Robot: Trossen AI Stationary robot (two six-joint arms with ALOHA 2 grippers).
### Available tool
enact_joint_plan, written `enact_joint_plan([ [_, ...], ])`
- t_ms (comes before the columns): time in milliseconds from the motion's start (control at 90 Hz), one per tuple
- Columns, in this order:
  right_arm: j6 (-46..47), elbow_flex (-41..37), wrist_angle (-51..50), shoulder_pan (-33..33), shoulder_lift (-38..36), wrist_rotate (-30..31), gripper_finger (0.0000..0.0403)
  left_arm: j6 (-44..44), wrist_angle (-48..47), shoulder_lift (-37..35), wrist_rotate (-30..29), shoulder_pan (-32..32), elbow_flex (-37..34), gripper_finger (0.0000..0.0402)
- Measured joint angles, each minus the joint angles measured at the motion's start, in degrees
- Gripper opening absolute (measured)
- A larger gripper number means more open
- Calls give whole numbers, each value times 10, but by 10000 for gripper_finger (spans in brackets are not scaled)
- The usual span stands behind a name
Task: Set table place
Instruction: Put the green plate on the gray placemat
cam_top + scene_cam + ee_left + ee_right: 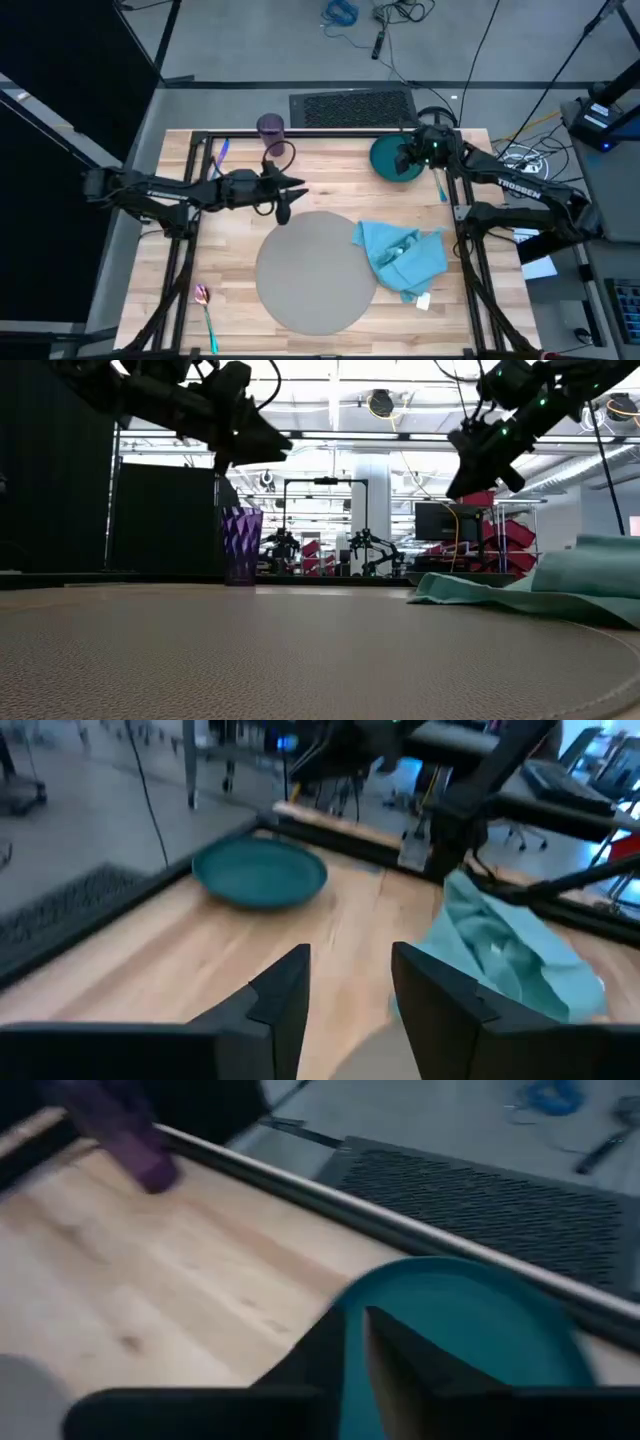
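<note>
Right gripper (408, 157) hangs over the teal plate (385, 160) at one o'clock from the grey mat (315, 270) (fingers nearly together), while the left gripper (283, 212) hovers spread at eleven.

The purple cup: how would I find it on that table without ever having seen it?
Start at the pale wooden table and go to its far edge, left of the middle. The purple cup stands upright there, beyond the left hand. It is the only purple, faceted thing; the teal plate sits far to its right.
</note>
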Motion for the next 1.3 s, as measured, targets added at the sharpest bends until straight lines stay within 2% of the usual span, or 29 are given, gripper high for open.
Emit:
enact_joint_plan([
  [156, -4, 0, 0, -60, 29, 0, 142, -1, 11, 2, 0, 0, 0, 130],
  [233, 25, 0, -5, -86, 45, 0, 178, -3, 11, 2, 4, 0, 0, 130],
  [367, 40, 0, -46, -134, 70, -45, 213, -3, 6, 2, 11, 0, 0, 130],
  [556, 16, 6, -90, -173, 104, -68, 206, 0, 9, 2, 11, 1, 0, 130],
  [900, 41, 31, -162, -168, 140, -73, 171, 0, 41, 2, 22, 19, 10, 130],
  [1100, 76, 31, -236, -147, 142, -73, 169, 0, 41, 2, 46, 18, 20, 130],
  [1300, 115, 31, -261, -141, 142, -70, 169, -4, 34, 2, 47, 14, 20, 130],
])
